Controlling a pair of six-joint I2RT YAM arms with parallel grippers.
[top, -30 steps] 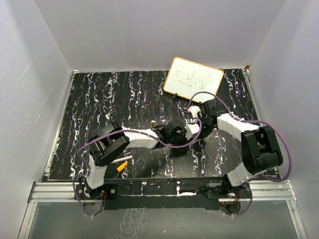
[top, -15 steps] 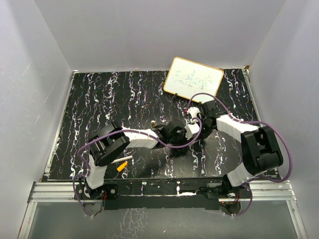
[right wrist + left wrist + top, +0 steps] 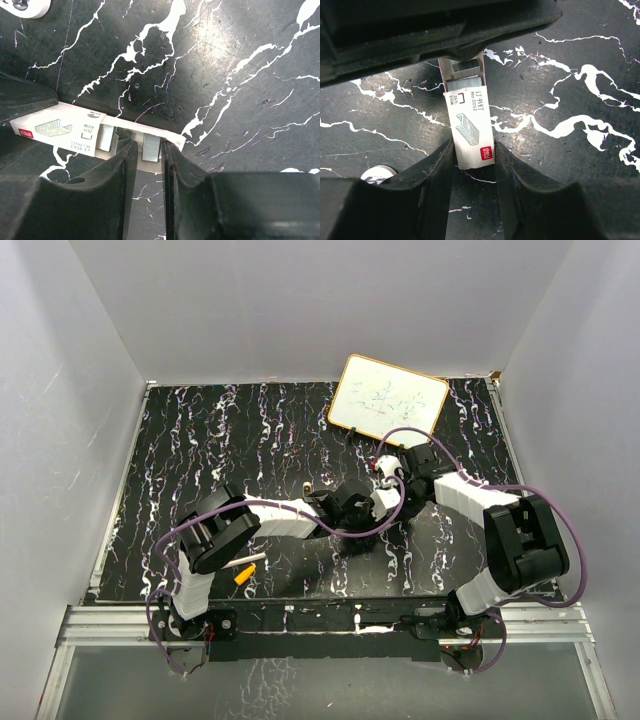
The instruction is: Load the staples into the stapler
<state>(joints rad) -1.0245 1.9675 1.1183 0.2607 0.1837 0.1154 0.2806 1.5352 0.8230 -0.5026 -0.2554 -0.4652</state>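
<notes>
Two sets of jaws meet over the middle of the worktop (image 3: pixel 200 440), and you have both of them on one staple box (image 3: pixel 470 125).

Left jaws: clamped on the long sides of the box at its red-logo end. The inner tray is slid out toward 12 o'clock in the left wrist view.

Contents: the staples (image 3: pixel 151 147) sit as two short strips in the exposed tray.

Right jaws: straddling one strip with a narrow gap. You cannot tell whether they actually bite the strip or stand just off it.

Change over the last second: the right arm (image 3: pixel 455 490) has held still. The left arm and the box have not shifted.

Reading: you are at the pick-a-strip step. The approach is done, and the grasp is either about to be made or only just made.

Location of the stapler (image 3: pixel 307 487): probably the small pale item at 9 o'clock of the box, well apart from both jaws. It is too small to confirm, and whether it is open cannot be seen.

Judgement: loading proper has not begun. Next you need a firm pinch and a straight lift, or the strip may snap or drag the tray.
</notes>
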